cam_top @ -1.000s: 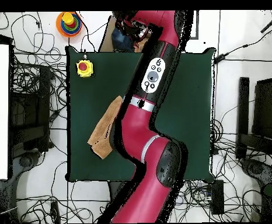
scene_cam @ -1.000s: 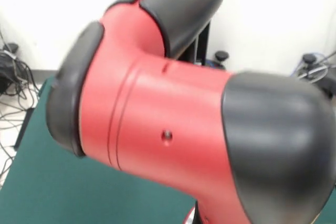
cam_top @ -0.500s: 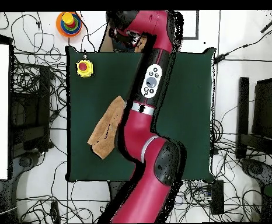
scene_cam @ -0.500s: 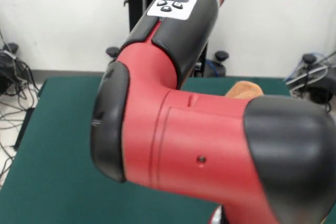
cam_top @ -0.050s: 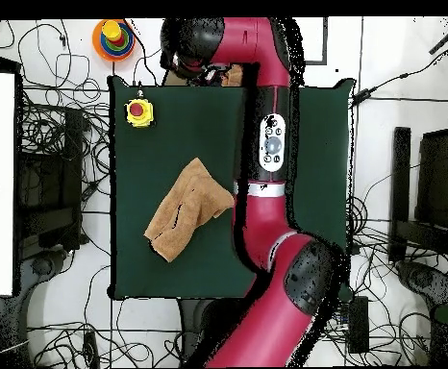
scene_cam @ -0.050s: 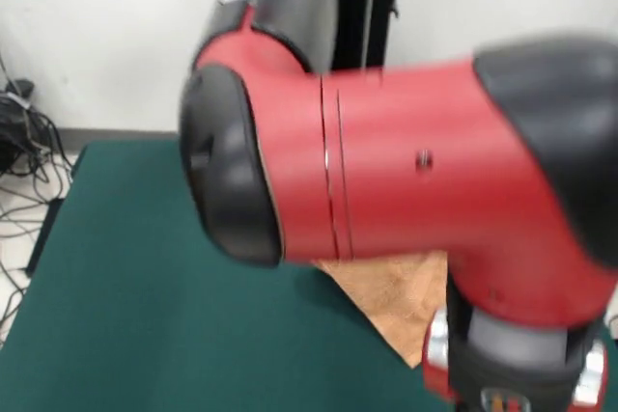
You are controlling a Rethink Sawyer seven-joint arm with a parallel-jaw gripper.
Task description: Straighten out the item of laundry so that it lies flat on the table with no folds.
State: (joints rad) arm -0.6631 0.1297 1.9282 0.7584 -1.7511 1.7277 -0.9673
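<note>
You are looking at the towel [cam_top @ -0.050s: 187, 209] lying crumpled, slanting corner-to-corner mid-table [cam_top @ -0.050s: 136, 259], well apart from the arm's end at the far edge, where the claw's state cannot be told.

towel [scene_cam @ -0.050s: 401, 296] mostly behind arm [scene_cam @ -0.050s: 406, 161]

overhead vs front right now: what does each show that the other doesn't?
Overhead only: the whole towel, rumpled and lying at a slant; the yellow box with a red button near a table corner; the stacking-ring toy and cables on the floor; the arm reaching past the table's far edge. Front only: the wall and a close arm link that hides most of the towel. Both: arm, towel, green table. The end effector's state can't be made out.
</note>
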